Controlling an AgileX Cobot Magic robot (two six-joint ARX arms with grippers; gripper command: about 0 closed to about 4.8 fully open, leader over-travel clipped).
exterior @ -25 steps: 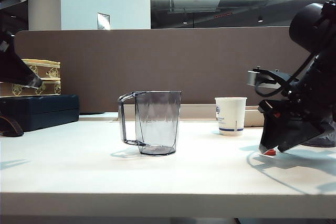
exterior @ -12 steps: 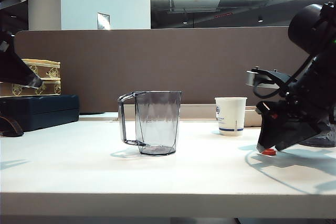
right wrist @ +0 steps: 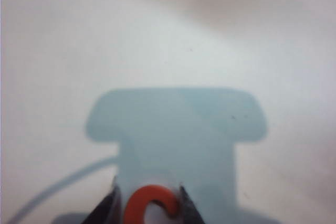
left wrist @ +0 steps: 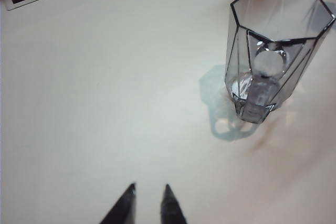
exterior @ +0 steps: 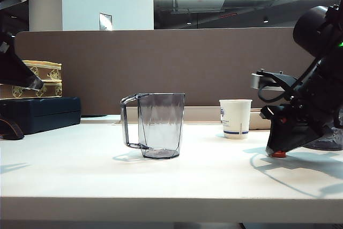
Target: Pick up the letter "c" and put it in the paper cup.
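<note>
The right pincer clasped the tiny red-orange C-shaped letter on the white worktop; the left pincer hung released, apart.

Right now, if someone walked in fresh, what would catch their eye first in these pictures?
Probably the clear grey pitcher standing mid-table, with the white paper cup behind and to its right. Next, the right gripper down at the table on the right side, its jaws flanking the tiny red letter "c". The left gripper hangs above bare table, holding nothing.
</note>
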